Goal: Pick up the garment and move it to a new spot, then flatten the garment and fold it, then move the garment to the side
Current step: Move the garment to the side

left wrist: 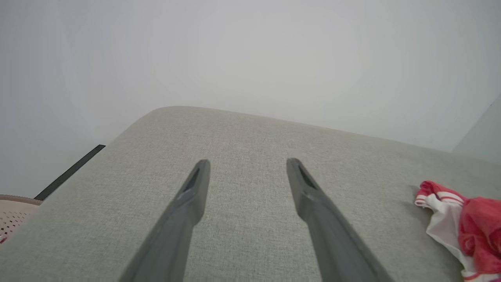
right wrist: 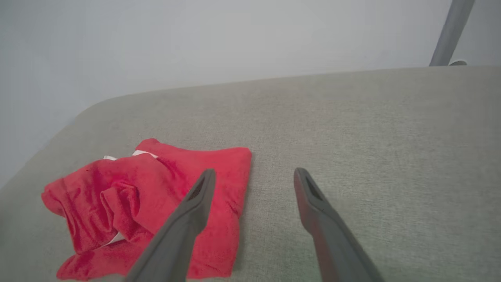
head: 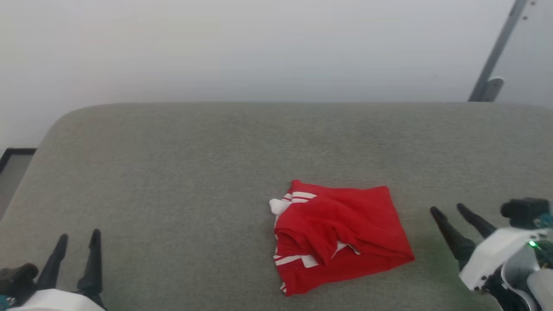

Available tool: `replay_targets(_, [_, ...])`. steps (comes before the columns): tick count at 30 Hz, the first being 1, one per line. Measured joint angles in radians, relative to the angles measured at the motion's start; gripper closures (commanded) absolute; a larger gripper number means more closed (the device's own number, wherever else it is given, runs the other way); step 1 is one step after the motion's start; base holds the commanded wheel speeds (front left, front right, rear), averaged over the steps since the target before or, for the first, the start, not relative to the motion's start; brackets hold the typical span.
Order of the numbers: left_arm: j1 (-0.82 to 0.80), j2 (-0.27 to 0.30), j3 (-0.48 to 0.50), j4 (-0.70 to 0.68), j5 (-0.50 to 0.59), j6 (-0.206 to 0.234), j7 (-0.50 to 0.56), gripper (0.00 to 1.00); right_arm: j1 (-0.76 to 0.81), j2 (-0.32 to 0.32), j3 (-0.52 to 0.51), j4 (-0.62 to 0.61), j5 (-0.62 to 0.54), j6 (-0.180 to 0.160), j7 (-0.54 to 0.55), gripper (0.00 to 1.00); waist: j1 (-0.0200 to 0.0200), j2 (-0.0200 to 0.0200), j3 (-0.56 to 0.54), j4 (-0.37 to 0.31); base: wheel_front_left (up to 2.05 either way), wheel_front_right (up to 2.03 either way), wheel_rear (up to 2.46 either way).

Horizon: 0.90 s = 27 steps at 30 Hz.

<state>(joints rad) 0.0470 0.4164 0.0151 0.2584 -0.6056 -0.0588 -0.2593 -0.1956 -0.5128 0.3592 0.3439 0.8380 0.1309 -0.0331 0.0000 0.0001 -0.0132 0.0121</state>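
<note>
We're seeing the left gripper [head: 80,234] sitting at 7 o'clock, jaws spread wide, nothing btwn them. The garment [head: 341,233] is lying bunched on the grey cushion [head: 194,164] toward 5 o'clock. The right gripper [head: 446,208] is hovering at 4 o'clock near it, jaws released.

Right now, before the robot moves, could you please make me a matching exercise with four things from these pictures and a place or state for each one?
Column one:
1. garment
2. left claw
3. right claw
4. grey pole

Column two:
A. open, just right of the red shirt
B. slanted, at the upper right, behind the grey cushion
C. bunched up, lying on the cushion
D. open, at the lower left over bare cushion

Pairs: 1-C, 2-D, 3-A, 4-B
</note>
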Motion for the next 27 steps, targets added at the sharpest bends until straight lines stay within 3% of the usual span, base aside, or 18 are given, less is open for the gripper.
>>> replay_targets(10, [-0.035, -0.022, -0.047, 0.005, 0.006, -0.007, 0.010, 0.00, -0.127, -0.038, 0.060, 0.067, 0.064, 0.000, 0.356, 0.00, 0.0000, 0.0000, 0.033, 0.093, 0.00, 0.00, 0.00])
replay_targets(17, [-0.073, -0.044, -0.083, 0.017, 0.014, -0.016, 0.010, 0.00, -0.205, -0.063, 0.065, 0.134, 0.038, 0.000, 0.598, 0.00, 0.0000, 0.0000, 0.074, 0.165, 0.00, 0.00, 0.00])
replay_targets(27, [-0.134, -0.081, -0.115, 0.054, 0.028, -0.027, 0.003, 0.00, -0.296, -0.033, 0.053, 0.210, -0.008, 0.000, 0.917, 0.00, 0.0000, 0.0000, 0.150, 0.245, 0.00, 0.00, 0.00])
